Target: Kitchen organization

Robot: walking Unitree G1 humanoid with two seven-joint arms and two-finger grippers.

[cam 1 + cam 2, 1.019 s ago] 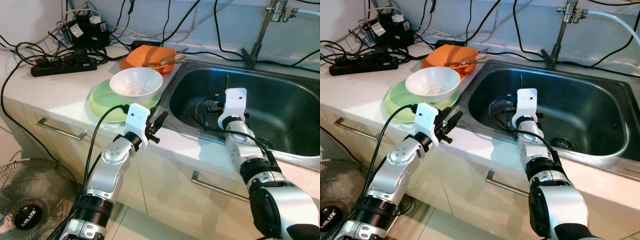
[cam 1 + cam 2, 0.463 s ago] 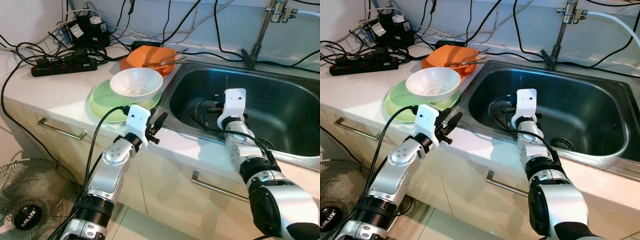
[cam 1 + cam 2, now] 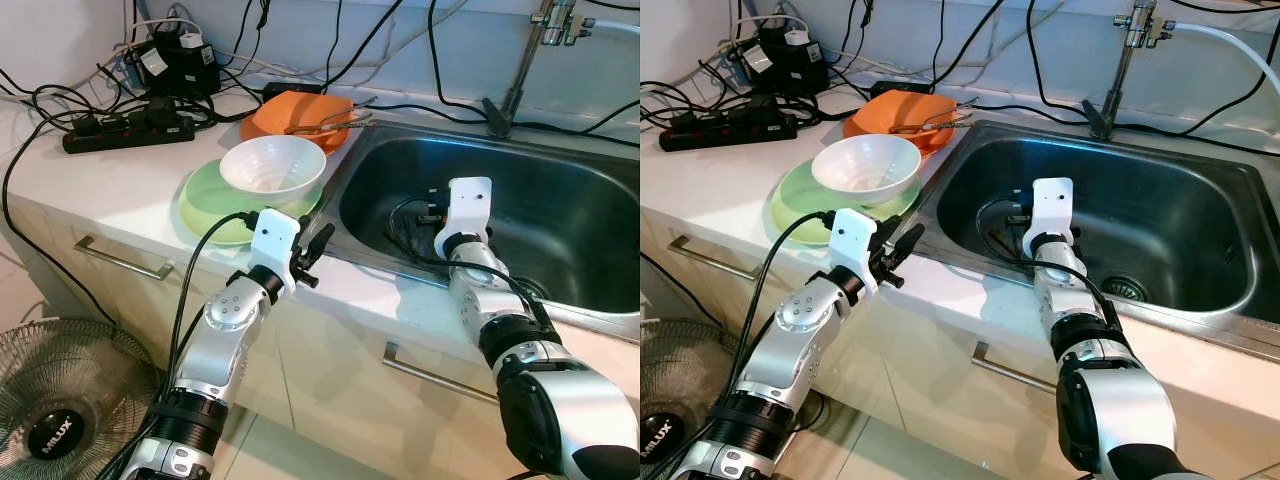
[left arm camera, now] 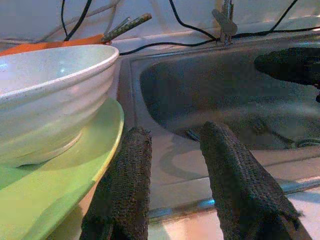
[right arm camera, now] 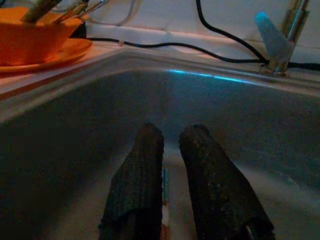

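A white bowl (image 3: 271, 165) rests on a green plate (image 3: 215, 215) on the counter beside the sink (image 3: 580, 270). Behind them an orange bowl (image 3: 290, 112) on an orange plate holds metal tongs (image 3: 330, 122). My left gripper (image 3: 322, 238) hovers open at the counter's front edge, just right of the green plate (image 4: 50, 185), its fingers (image 4: 127, 190) level with the white bowl (image 4: 45, 90). Down inside the sink basin my right gripper (image 3: 432, 203) points toward the back wall. Its fingers (image 5: 140, 185) are close together with nothing held.
A faucet (image 3: 520, 60) stands behind the sink. Black cables and a power strip (image 3: 125, 130) crowd the counter's back left. A cable lies looped in the sink by the right gripper. A floor fan (image 3: 50, 420) stands low on the left; drawer handles (image 3: 120, 258) line the cabinet front.
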